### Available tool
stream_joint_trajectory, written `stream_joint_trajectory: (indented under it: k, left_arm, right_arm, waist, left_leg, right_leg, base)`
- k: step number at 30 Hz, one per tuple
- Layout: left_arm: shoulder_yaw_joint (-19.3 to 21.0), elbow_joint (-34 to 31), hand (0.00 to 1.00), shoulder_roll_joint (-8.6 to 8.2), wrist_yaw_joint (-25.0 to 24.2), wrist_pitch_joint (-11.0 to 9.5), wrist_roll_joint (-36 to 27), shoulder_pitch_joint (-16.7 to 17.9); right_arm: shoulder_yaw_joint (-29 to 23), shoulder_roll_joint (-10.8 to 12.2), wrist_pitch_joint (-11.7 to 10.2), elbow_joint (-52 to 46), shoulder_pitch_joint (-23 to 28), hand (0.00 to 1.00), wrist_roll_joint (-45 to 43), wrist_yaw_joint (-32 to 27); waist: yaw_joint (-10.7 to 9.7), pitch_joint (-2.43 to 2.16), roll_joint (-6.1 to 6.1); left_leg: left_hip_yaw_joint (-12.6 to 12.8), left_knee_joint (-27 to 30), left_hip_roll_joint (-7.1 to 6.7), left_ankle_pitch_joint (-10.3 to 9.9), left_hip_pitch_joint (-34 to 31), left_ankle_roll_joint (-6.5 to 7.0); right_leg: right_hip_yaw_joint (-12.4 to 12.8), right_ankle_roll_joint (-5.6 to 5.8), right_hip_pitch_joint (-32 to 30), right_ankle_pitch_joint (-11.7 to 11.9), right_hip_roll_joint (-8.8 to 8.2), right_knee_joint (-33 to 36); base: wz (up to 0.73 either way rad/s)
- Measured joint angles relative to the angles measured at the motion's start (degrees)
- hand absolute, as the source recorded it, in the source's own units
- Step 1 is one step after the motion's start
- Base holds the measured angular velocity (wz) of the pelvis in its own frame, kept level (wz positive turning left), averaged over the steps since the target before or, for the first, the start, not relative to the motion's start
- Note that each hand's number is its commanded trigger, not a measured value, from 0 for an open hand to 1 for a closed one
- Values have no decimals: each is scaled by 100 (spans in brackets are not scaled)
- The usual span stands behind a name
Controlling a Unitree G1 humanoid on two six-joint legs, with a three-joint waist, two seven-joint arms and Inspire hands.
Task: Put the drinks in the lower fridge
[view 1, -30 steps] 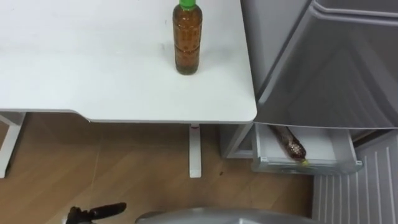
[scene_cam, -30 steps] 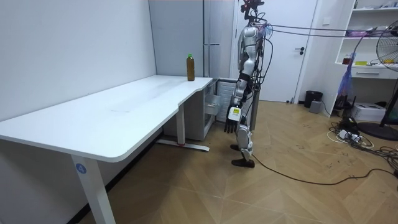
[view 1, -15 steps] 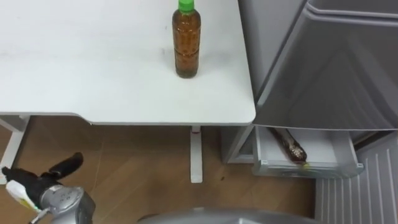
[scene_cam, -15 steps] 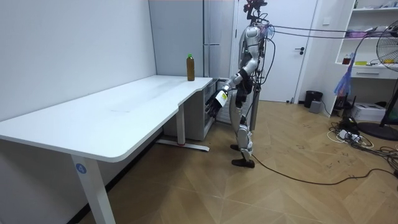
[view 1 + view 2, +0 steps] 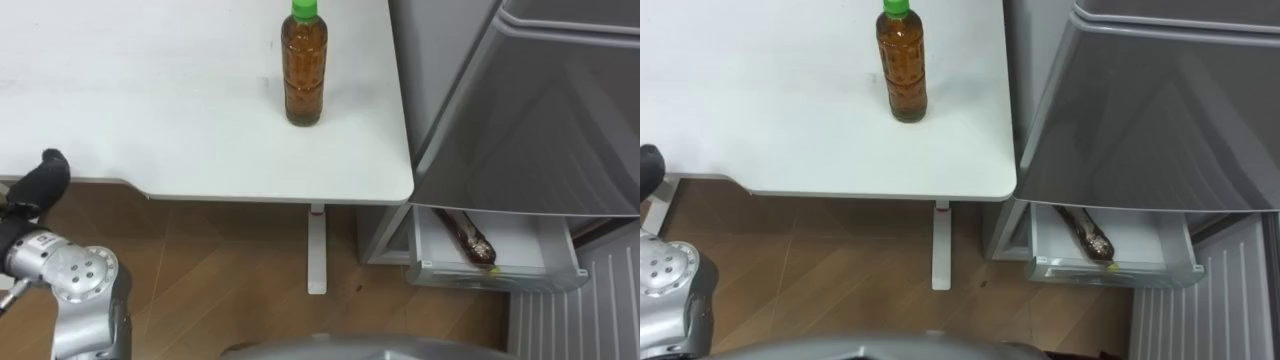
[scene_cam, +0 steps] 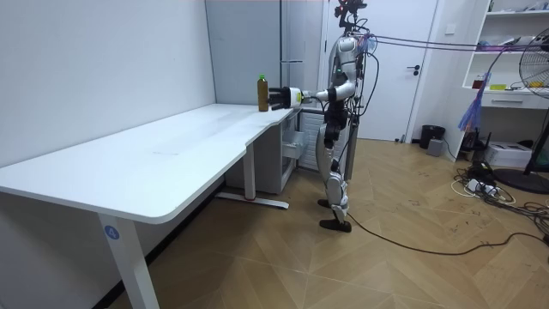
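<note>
While left hand hovers at white table's near edge, well left of target, finger posture: cannot tell. Green-capped amber drink bottle upright on tabletop near right corner, nothing touching it. Second bottle lies in open lower fridge drawer, beneath grey fridge. Judgement: bring hand right, fingers spread, wrap mid-body below cap, lift straight, no tipping.

A brown bottle stands on the desk, right of the left hand. Another bottle lies in the fridge drawer.
</note>
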Motion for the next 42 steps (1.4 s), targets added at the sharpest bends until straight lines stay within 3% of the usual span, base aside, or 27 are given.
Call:
stream_joint_trajectory:
  k: [4, 9, 12, 14, 19, 26, 32, 37, 42]
  left_arm:
    - [2, -383, 0, 0, 41, -75, 563, -9]
    - [-16, -449, 0, 2, -216, -87, 575, -51]
    - [-113, -837, 0, 30, -495, -91, 464, -61]
    - [-379, -1105, 0, 160, -784, -112, 455, -99]
    - [-761, -1119, 0, 221, -1713, -91, 264, -213]
    - [-980, -992, 0, 238, -2833, 205, -973, -392]
    - [-1121, -651, 0, 249, -3534, 566, -1416, -571]
    - [-1102, -629, 0, 249, -3947, 762, -2005, -619]
    - [-1106, -613, 0, 250, -4237, 868, -2129, -653]
  right_arm:
    - [-1, -4, -35, 4, 40, 0, -225, -57]
    - [5, -2, -32, 121, 62, 0, -504, -37]
    - [-1, -1, -42, 115, 27, 0, -708, 23]
    - [9, -5, -47, 200, -29, 0, -758, 34]
    - [1, -22, -41, 348, -132, 0, -1131, 160]
    - [-52, -44, 89, 368, -183, 0, -1662, 160]
    - [-116, -69, 215, 316, -195, 0, -1973, 215]
    - [-121, -68, 361, 292, -191, 0, -2062, 240]
    - [-119, -67, 543, 298, -192, 0, -2064, 257]
  waist:
    - [-47, 3, 10]
    - [-91, 11, 4]
    - [-185, 13, -1]
    - [-250, 27, 4]
    - [-416, 61, 27]
    - [-596, 108, 98]
    - [-670, 108, 159]
    - [-673, 93, 106]
    - [-672, 83, 48]
  left_leg:
    - [-15, -15, 1, 0, 6, 0]
    - [-15, -29, -5, -1, 26, 2]
    - [-15, -34, -8, -1, 25, 2]
    - [-14, -32, -9, -1, 20, 2]
    - [4, -55, 1, -1, -13, 2]
    - [24, -92, 11, -1, 2, 2]
    - [138, -67, 8, 0, -11, 2]
    - [152, -14, -13, 0, 1, 2]
    - [156, -14, -14, 0, 1, 2]
  right_leg:
    - [8, -2, 1, -12, 4, -6]
    - [53, -5, -10, -24, 5, 7]
    - [85, -5, -10, -24, 4, 9]
    - [91, -3, -13, -25, 4, 7]
    - [118, -3, -75, -29, 14, 13]
    - [171, -4, -92, -30, 30, -10]
    - [245, -3, -174, -31, 33, 30]
    - [363, -1, -200, -67, 21, 135]
    - [383, -4, -236, -72, 20, 205]
  base:
    - [0]
    - [-2]
    - [0]
    - [0]
    - [-4]
    - [-4]
    - [-9]
    - [-8]
    - [0]
